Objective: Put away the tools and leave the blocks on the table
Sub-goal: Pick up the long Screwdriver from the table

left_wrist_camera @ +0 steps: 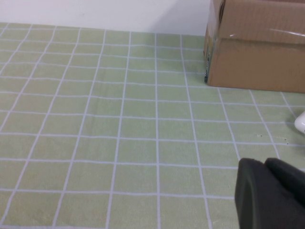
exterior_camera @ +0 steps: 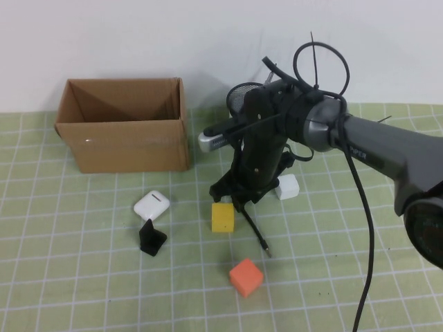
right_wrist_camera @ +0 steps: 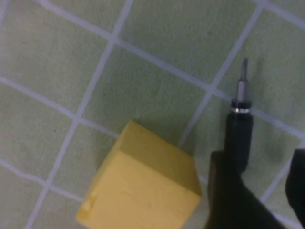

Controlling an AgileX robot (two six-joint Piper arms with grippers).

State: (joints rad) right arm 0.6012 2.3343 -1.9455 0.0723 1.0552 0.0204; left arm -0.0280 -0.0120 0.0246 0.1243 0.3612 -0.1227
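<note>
Black and steeply bent, the right arm points its right pincer (exterior_camera: 243, 197) down onto the pale green gridded desk (exterior_camera: 83, 277), fingers parted astride the thin black pen-like driver with a metal tip (right_wrist_camera: 239, 119). Just beside it sits the yellow cube (exterior_camera: 222, 216). The left pincer (left_wrist_camera: 269, 195) hovers low near the cardboard box (left_wrist_camera: 257, 43); it is shut.

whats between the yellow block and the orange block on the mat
Only bare mat in the high view; the thin driver runs just beside that gap. The right gripper is over the driver; the left gripper is parked.
</note>
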